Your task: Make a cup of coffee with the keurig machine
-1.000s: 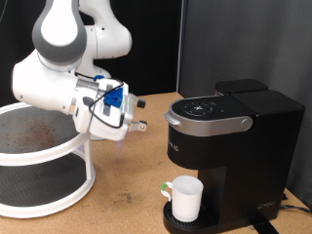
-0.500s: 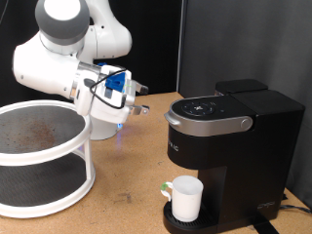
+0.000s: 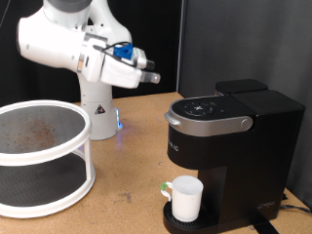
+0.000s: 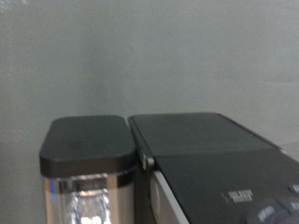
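Observation:
The black keurig machine (image 3: pixel 226 146) stands at the exterior view's right, its lid down and its silver-rimmed brew head with buttons facing front. The white cup (image 3: pixel 185 199) stands upright on the round drip tray under the brew head. My gripper (image 3: pixel 149 70) is raised in the air to the left of and above the machine, pointing toward it and touching nothing; nothing shows between its fingers. The wrist view shows the machine's dark top (image 4: pixel 196 149) and its water tank lid (image 4: pixel 86 147); no fingers show there.
A white two-tier round rack (image 3: pixel 41 161) stands at the exterior view's left on the wooden table (image 3: pixel 132 171). My arm's white base (image 3: pixel 97 115) with a blue light stands behind it. A dark curtain hangs behind the machine.
My arm has swung up and to the exterior view's right; the gripper rose from beside the rack to above the machine's level. The cup and the machine have not moved.

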